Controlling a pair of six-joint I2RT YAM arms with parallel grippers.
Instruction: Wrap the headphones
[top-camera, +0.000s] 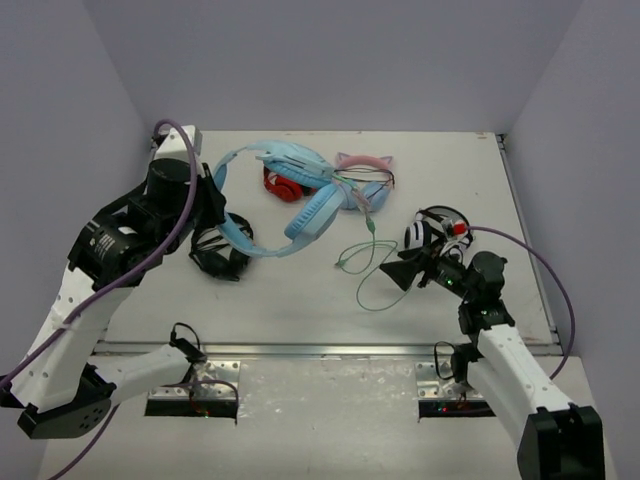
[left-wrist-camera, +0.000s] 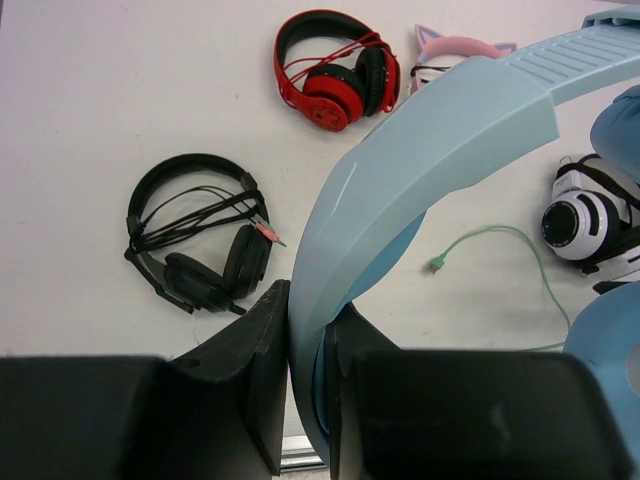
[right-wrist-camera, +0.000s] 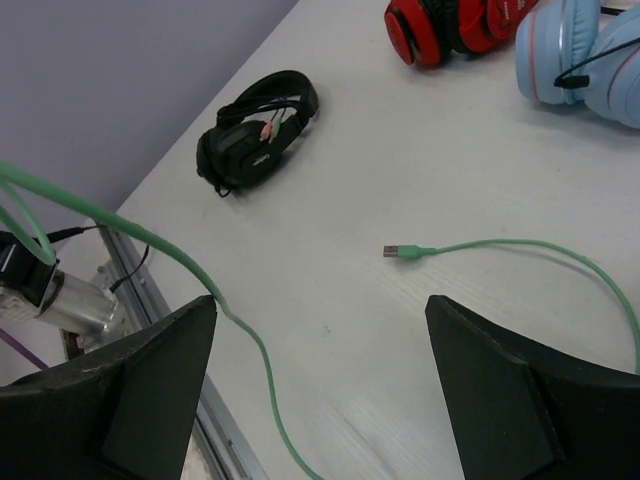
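The headphones are light blue with a wide headband; they are held tilted above the table's middle. My left gripper is shut on the headband, which is pinched between both fingers. The mint-green cable trails off in loose loops toward the right. My right gripper hovers low over it, open. In the right wrist view the cable crosses the left fingertip and runs between the spread jaws. Its plug lies loose on the table ahead.
Black headphones lie just below the left gripper. A red pair and a pale-blue pair with pink cat ears sit behind the big headphones. A white-and-black pair rests beside the right gripper. The table's metal front edge is close.
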